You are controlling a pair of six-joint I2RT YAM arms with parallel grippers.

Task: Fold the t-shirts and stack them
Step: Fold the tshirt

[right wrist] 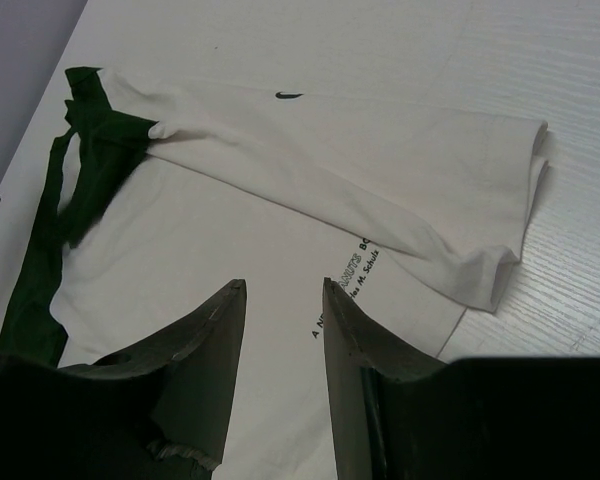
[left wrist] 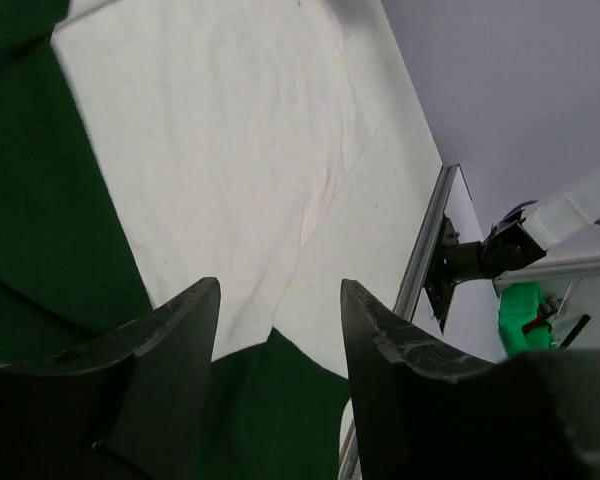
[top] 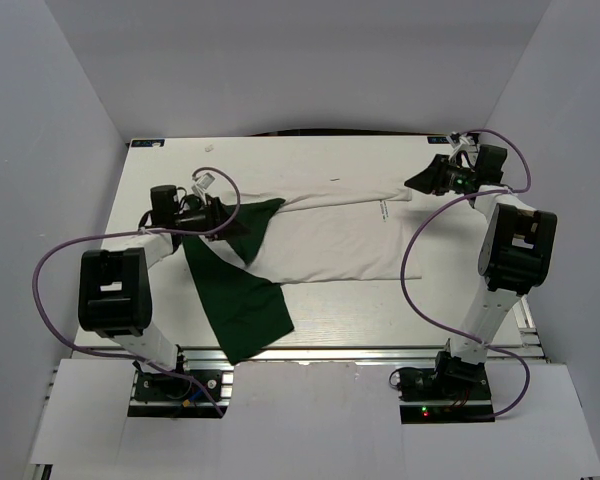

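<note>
We record the table (top: 380, 312) bearing a white t-shirt (top: 330, 240) spread across its middle; a green t-shirt (top: 242, 305) overlaps its left side, running to the near edge; the left gripper (left wrist: 280, 300) reaches over both shirts, jaws apart, empty; the right gripper (right wrist: 280, 295) hovers near the far right corner, angled down at the white shirt, jaws narrowly parted, empty.

Two t-shirts (one white t-shirt (top: 330, 240), one green t-shirt (top: 242, 300)); two grippers, the left gripper (top: 223, 215) and right gripper (top: 414, 183).

1 overhead view looks down; 2 close wrist views share white t-shirt (top: 330, 245).
</note>
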